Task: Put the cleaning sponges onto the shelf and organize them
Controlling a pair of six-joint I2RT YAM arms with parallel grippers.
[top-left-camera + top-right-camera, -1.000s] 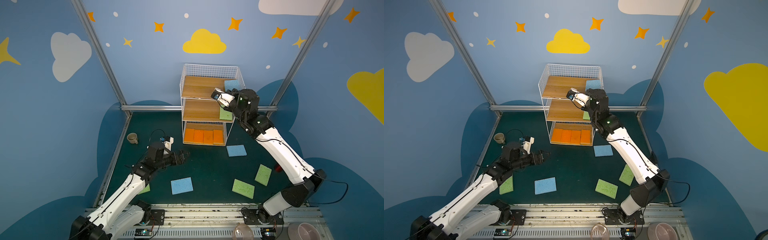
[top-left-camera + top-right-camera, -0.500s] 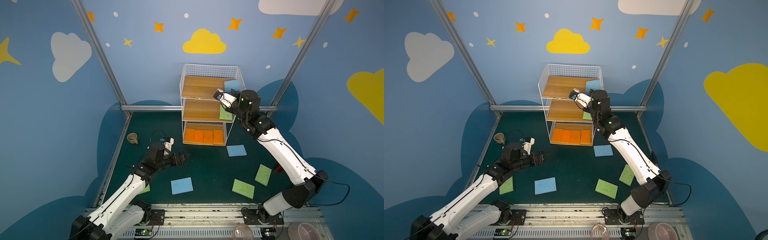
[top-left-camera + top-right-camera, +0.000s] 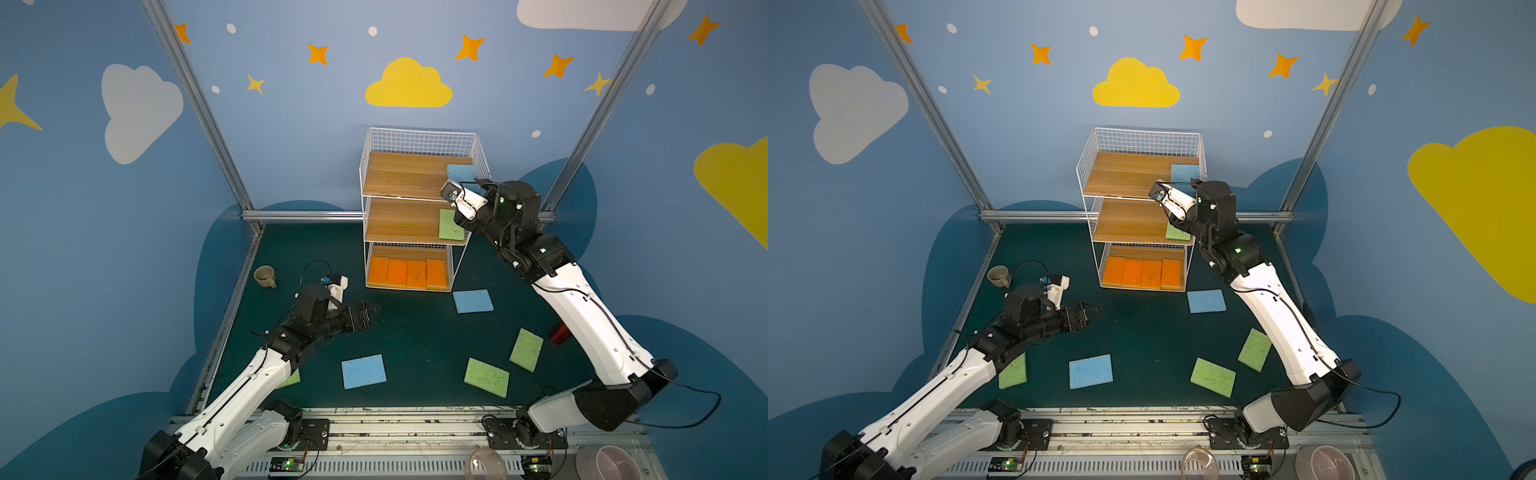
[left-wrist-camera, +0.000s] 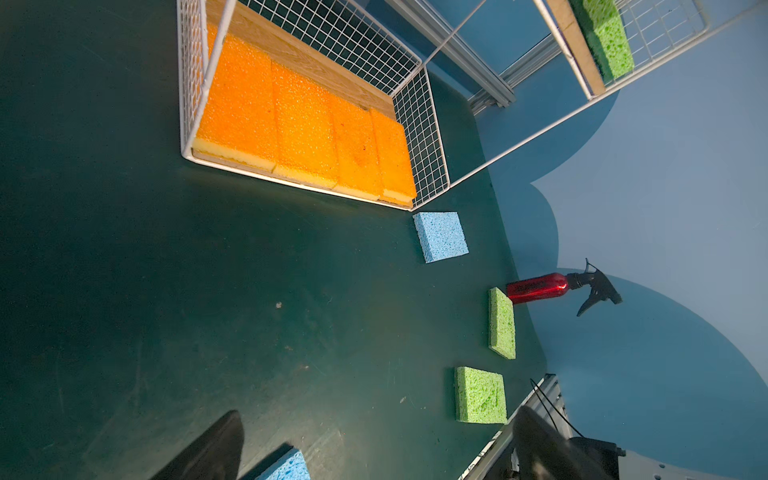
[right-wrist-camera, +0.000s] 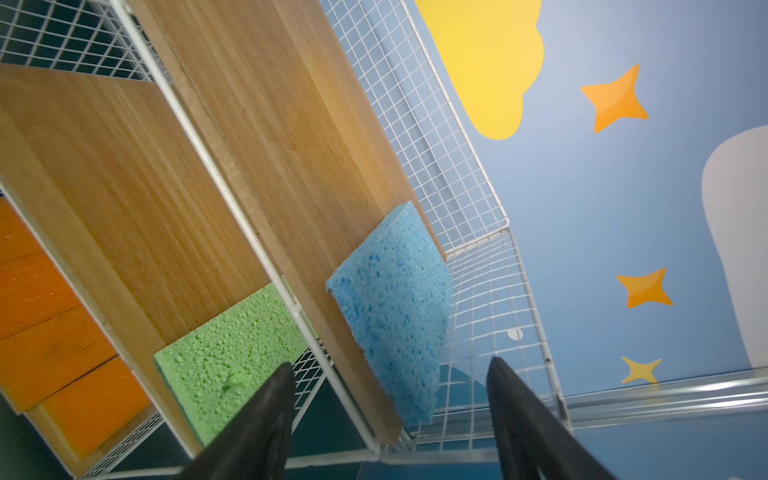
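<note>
Lying on top tier of shelf [image 3: 419,141], blue sponge [image 5: 390,307], long axis front-to-back

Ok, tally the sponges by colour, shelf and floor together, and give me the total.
Orange sponges: 4, all on the bottom tier of the shelf.
Blue sponges: 3, with 1 on the top tier and 2 on the floor.
Green sponges: 4, with 1 on the middle tier and 3 on the floor.
Total: 11.
</note>
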